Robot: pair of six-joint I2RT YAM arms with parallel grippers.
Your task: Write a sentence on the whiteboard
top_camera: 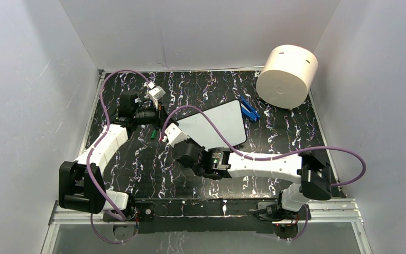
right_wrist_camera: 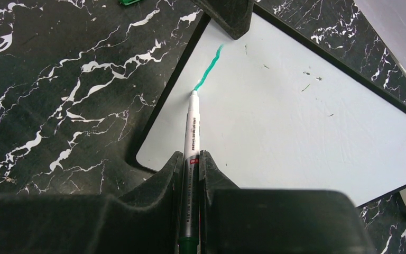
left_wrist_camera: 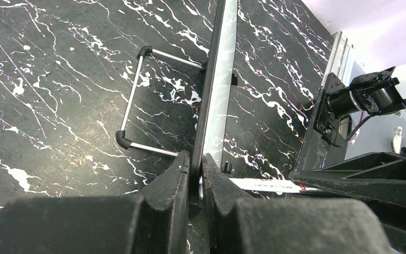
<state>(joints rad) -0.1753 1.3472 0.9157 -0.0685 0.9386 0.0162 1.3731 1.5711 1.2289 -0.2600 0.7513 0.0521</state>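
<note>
The whiteboard [top_camera: 219, 123] stands tilted on its wire stand [left_wrist_camera: 132, 106] in the middle of the black marbled table. My left gripper [top_camera: 159, 115] is shut on the board's left edge; in the left wrist view [left_wrist_camera: 196, 173] the board [left_wrist_camera: 219, 79] shows edge-on. My right gripper [top_camera: 169, 135] is shut on a white marker [right_wrist_camera: 193, 127], with its tip touching the board [right_wrist_camera: 296, 121] near the left edge. Of the sentence, only one short teal-green stroke [right_wrist_camera: 210, 66] shows above the tip; no word is readable. The marker also shows in the left wrist view [left_wrist_camera: 264, 185].
A big cream cylinder [top_camera: 287, 75] lies at the back right. A blue object [top_camera: 249, 109] lies by the board's right edge. A small green cap [top_camera: 152, 133] lies on the table left of the board. White walls close in three sides.
</note>
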